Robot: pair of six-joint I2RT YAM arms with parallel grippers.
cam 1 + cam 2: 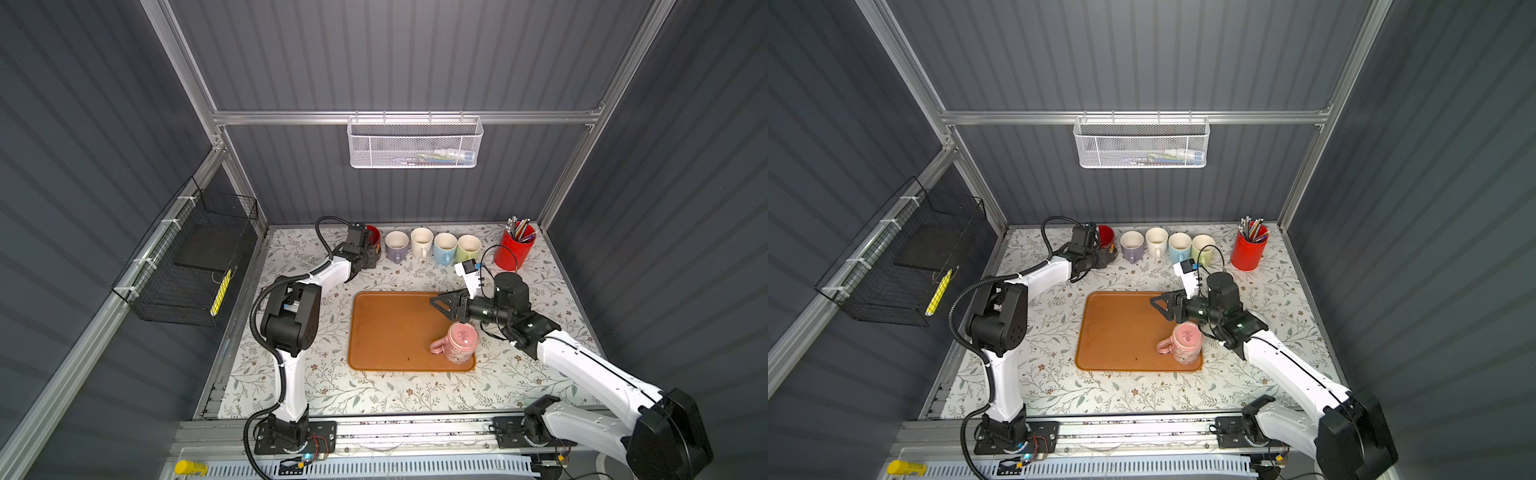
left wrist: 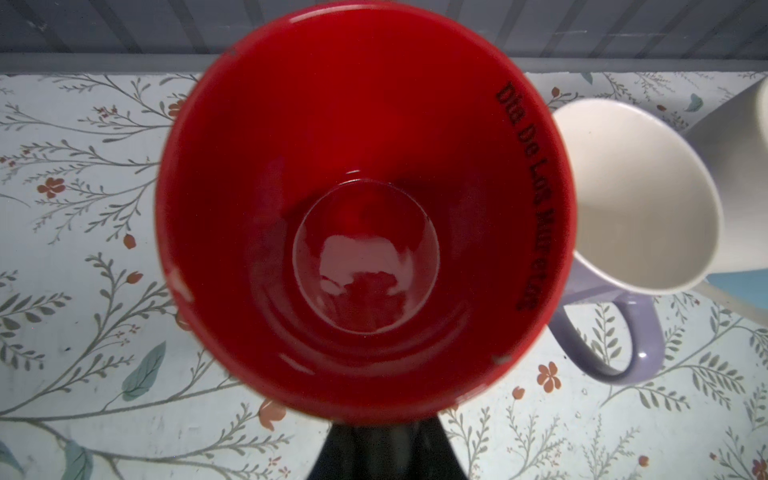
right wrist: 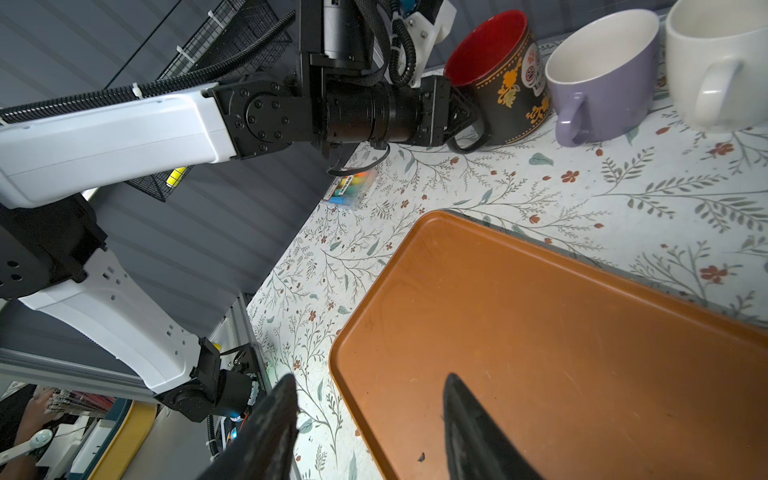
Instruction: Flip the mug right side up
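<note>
The pink mug (image 1: 459, 343) is glazed and speckled with small flowers. It stands mouth down in the front right corner of the tray (image 1: 386, 332), with its flat base up and its looped handle pointing left over the tray's open floor. The tray is a smooth orange-brown rectangle with rounded corners and a low raised lip, and most of its floor is bare. It lies on the bench (image 1: 316, 386), which is covered in a pale leaf-and-flower print. The right claw (image 1: 442, 305) hovers over the tray just beyond the mug. Its black tapered fingers (image 3: 478, 432) are spread moderately, with nothing between them. The left claw (image 3: 461, 120) is pinched narrow on the handle of a glossy dark mug (image 3: 505, 83) with a red inside. That mug stands upright by the bench's far edge, just beside a lilac mug (image 3: 602, 70). The pink mug sits close to the tray lip at its front and right, and the room to its left and behind it is open.
</note>
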